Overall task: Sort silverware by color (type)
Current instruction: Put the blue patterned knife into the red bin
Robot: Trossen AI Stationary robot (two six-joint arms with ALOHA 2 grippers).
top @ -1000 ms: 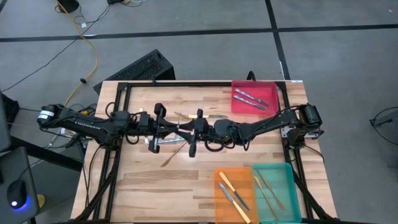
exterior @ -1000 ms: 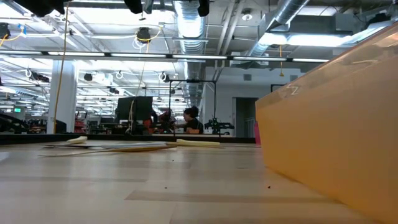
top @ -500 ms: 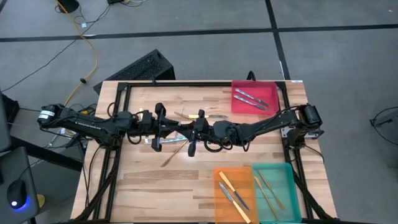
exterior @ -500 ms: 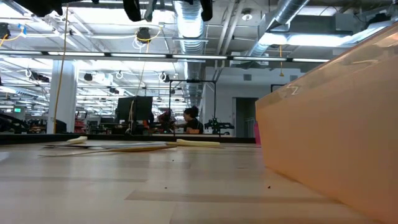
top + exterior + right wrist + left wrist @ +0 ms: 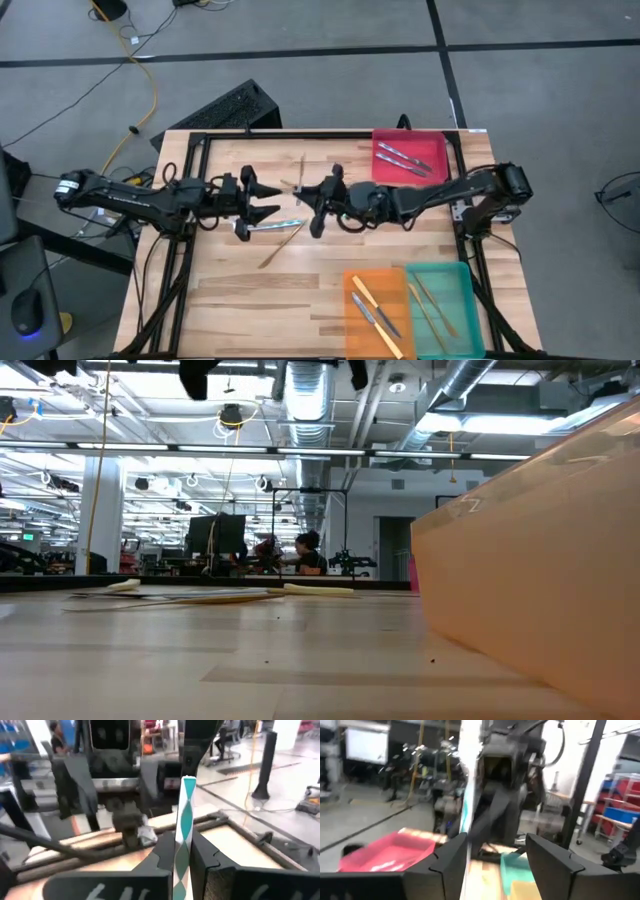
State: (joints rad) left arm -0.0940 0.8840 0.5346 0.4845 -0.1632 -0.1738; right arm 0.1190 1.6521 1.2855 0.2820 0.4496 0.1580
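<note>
Right wrist view: my right gripper [image 5: 182,862] is pinched tight on a teal-handled utensil [image 5: 184,827] (thin, stiff, light), best held mid-handle; my left gripper [image 5: 268,200] is open, holding nothing.

Wooden table [image 5: 230,290], red tray [image 5: 409,157], orange tray [image 5: 374,310], teal tray [image 5: 440,308], loose silverware [image 5: 270,228] mid-table.

Red tray [image 5: 434,168], orange tray [image 5: 354,312] and teal tray [image 5: 462,296] sit on the table [image 5: 240,290].
</note>
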